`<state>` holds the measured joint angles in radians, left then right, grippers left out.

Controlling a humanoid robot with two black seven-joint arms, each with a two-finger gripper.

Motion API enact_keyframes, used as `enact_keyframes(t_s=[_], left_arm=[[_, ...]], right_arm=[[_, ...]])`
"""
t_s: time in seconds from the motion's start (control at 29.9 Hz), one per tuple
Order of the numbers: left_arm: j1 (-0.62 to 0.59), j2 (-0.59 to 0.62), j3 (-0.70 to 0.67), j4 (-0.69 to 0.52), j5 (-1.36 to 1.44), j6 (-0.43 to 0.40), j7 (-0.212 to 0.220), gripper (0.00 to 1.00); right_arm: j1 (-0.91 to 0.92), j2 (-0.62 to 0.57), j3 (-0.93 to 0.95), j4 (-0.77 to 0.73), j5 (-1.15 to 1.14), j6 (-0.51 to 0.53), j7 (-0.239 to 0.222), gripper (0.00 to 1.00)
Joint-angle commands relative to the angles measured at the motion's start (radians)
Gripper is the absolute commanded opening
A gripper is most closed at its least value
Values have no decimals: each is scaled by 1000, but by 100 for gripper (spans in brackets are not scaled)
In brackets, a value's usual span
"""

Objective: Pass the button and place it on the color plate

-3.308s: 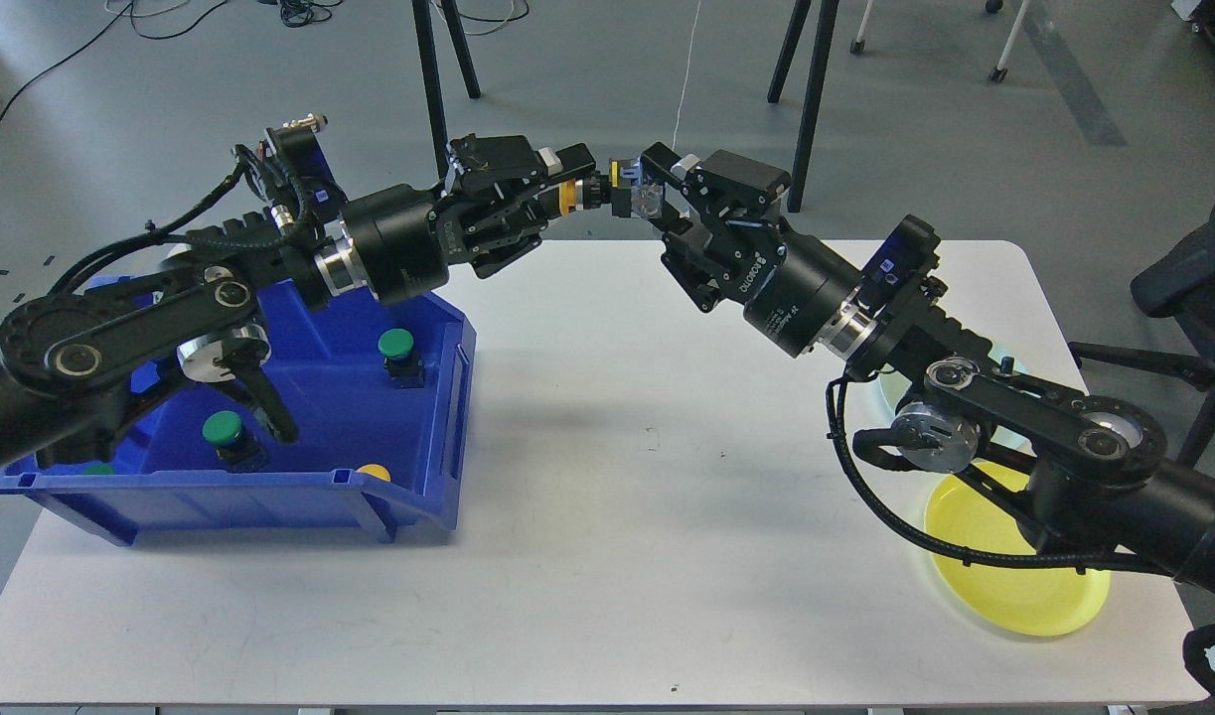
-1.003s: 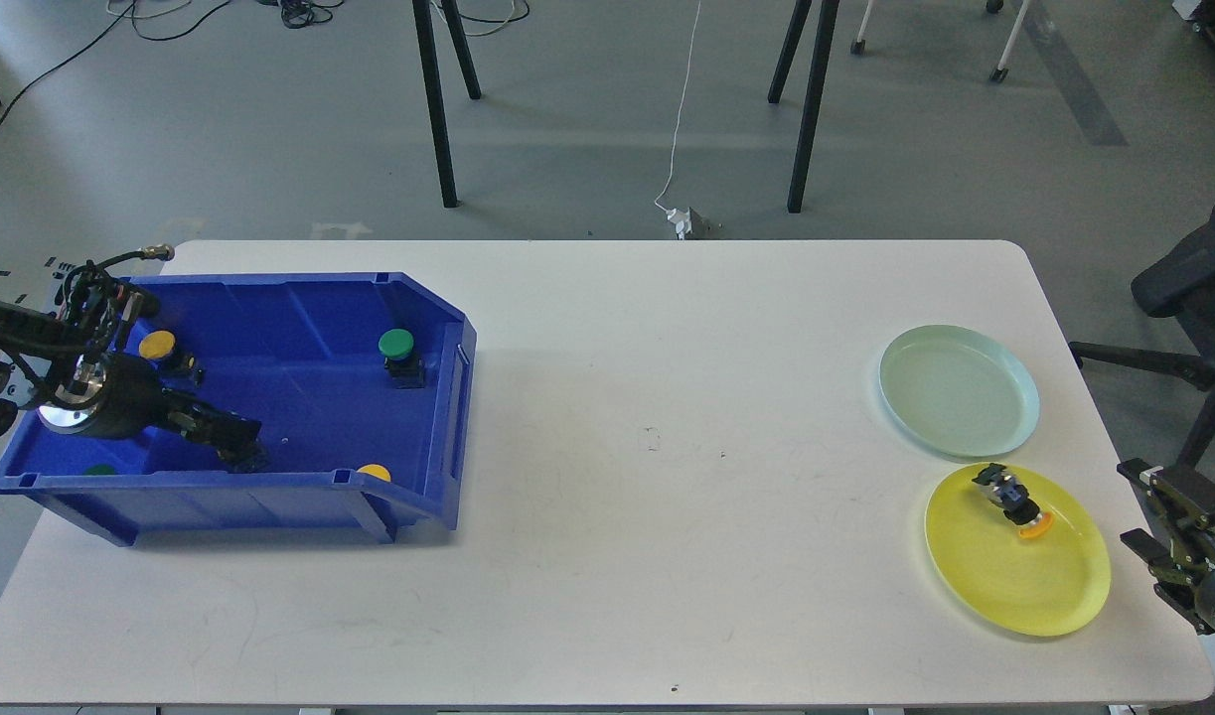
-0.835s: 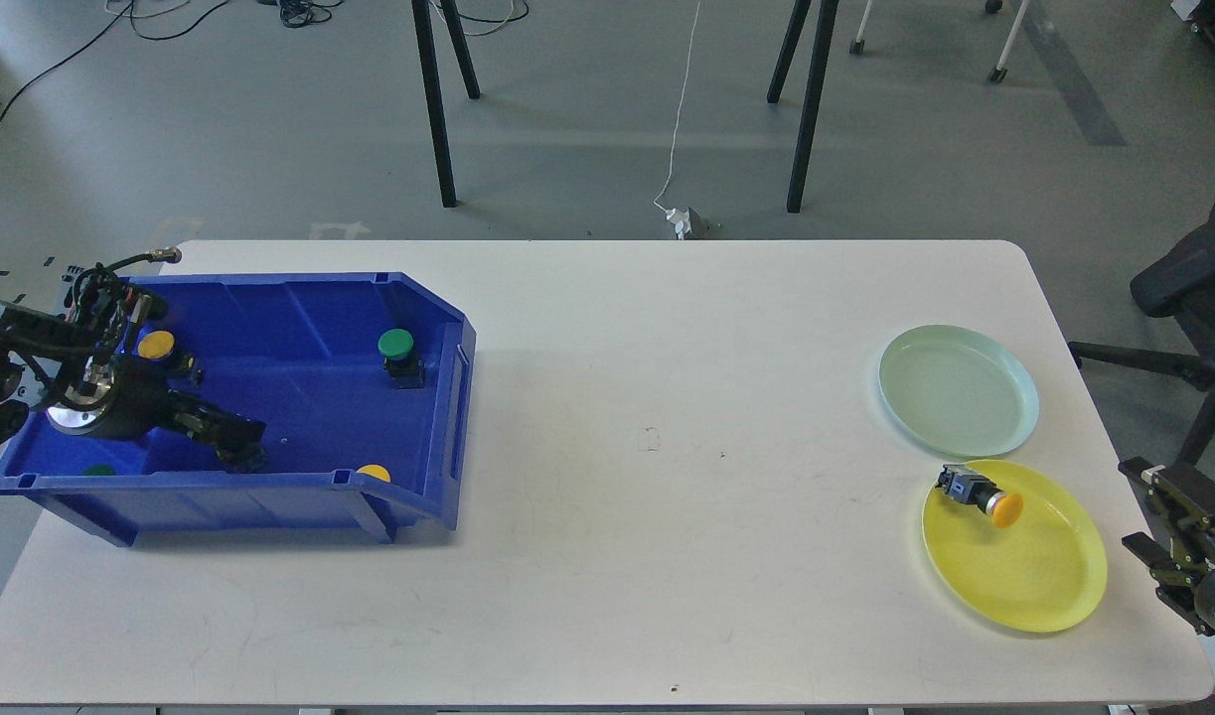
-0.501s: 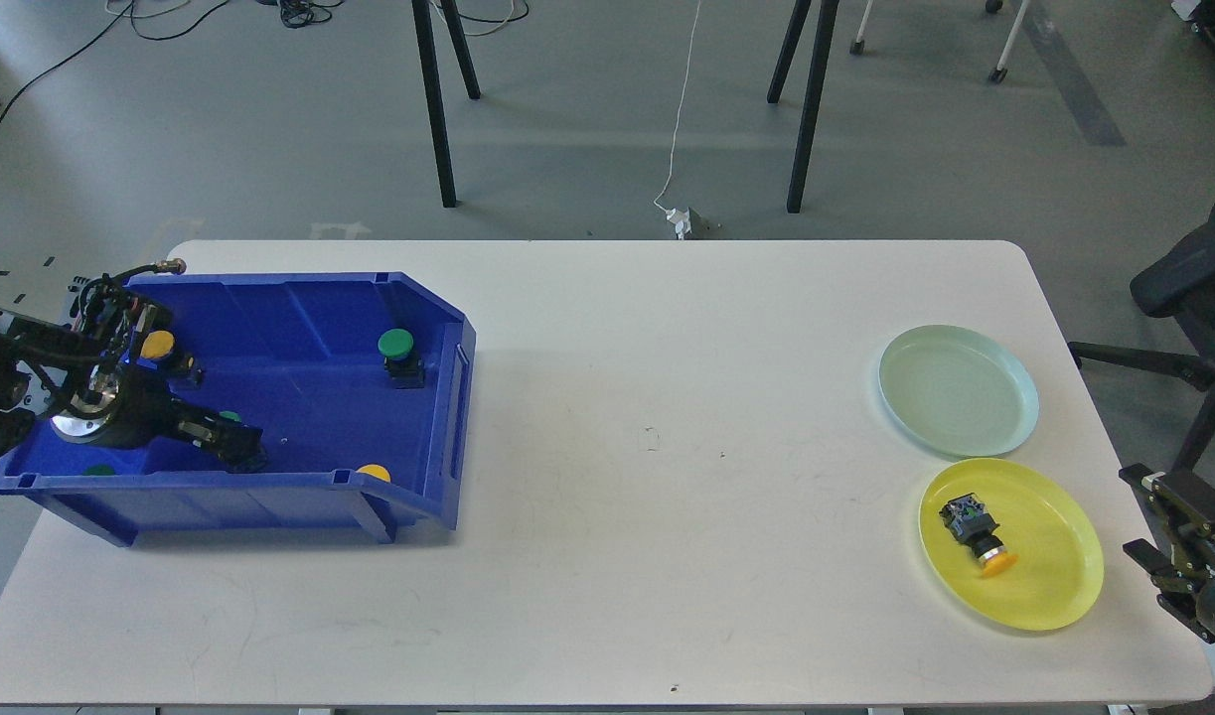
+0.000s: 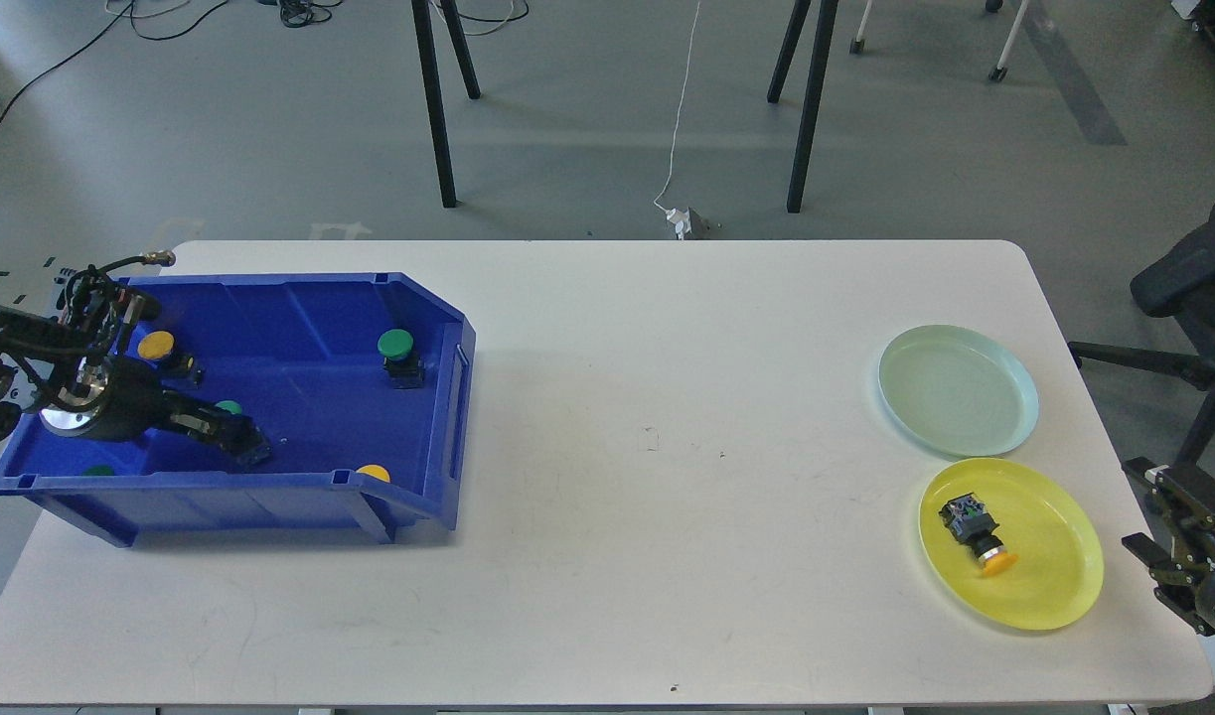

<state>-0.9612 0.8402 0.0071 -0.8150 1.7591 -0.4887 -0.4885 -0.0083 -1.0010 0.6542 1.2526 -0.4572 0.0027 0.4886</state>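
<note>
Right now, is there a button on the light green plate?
No, the light green plate is bare; the yellow button lies on the yellow plate beside it.

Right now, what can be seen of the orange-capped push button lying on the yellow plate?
The orange-capped push button lies on its side on the round yellow plastic plate, left of the plate's middle. Its round orange cap points toward the near edge; its dark blocky body, with a greyish end, points away. Only the plate touches it; no gripper is on it.
</note>
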Motion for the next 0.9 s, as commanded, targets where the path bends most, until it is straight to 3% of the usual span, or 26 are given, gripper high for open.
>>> enact_keyframes(t_s=[0.0,0.1,0.2,0.27,0.37,0.43,0.6,0.87], left_arm=[[-39,115,-120,-209,-113,0,0,10],[-40,163,-254,-380,-297,0,0,10],[-31,146,-361,-434,-493,0,0,10],[-28,87,-397,-429,-636,0,0,11],[-19,19,-406,-395,-771,0,0,12],[-10,-51,-409,-363,-800,0,0,12],[19,-168,-411,-273,-799,0,0,12],[53,-222,-407,-265,-793,0,0,12]], right_arm=[[13,-40,138,79,71,40,0,100],[72,-31,261,106,72,109,0,100],[227,31,259,114,69,163,0,100],[348,117,233,117,69,210,-56,100],[480,240,181,107,75,302,-197,100],[543,347,101,90,74,316,-249,100],[694,553,-82,-47,142,330,-249,100],[852,737,-117,-226,247,372,-260,100]])
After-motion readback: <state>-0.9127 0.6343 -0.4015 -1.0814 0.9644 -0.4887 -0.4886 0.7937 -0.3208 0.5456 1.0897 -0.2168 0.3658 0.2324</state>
